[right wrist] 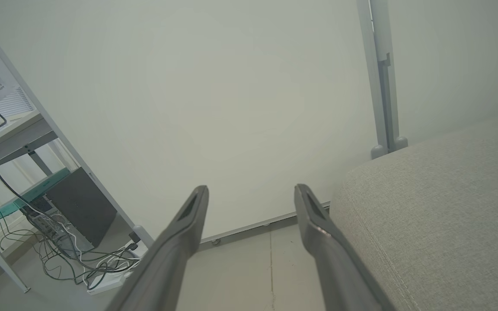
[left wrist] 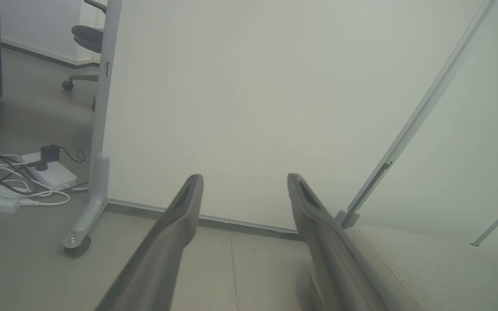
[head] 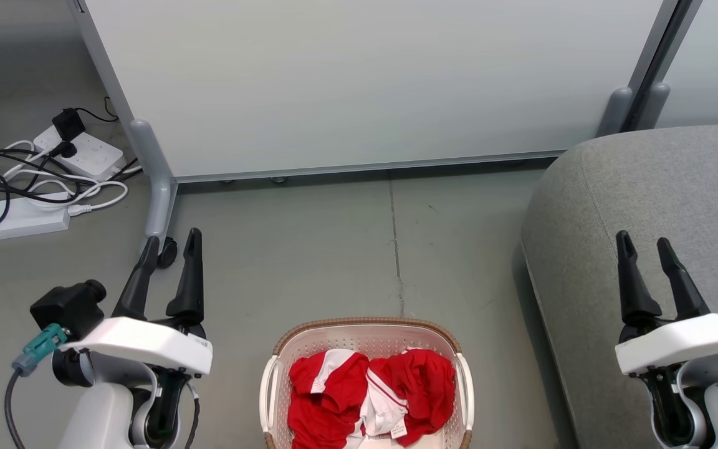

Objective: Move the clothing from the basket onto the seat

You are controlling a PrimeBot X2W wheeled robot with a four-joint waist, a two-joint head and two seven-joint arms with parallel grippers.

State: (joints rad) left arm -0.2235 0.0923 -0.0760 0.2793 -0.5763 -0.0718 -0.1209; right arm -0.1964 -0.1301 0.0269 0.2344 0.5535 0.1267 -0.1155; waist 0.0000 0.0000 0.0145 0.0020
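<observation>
Flanking basket (head: 365, 340) — both pincers spread, empty; cables (head: 28, 181) left, seat (head: 646, 206) right.

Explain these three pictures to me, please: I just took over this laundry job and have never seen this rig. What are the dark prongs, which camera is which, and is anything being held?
The dark prongs are the robot's two-fingered grippers. The wide picture comes from the head camera, looking down at the floor: the left gripper is at the lower left, the right gripper at the lower right. Between them on the floor stands the basket, with the red and white clothing still inside. The grey sofa is on the right, a white partition panel behind, and power strips with cables on the floor at the left.

The other two pictures come from cameras on each wrist, looking along that arm's own fingers: the left gripper and the right gripper, both facing the panel, with the sofa at the right edge.

Both grippers are open and hold nothing.
</observation>
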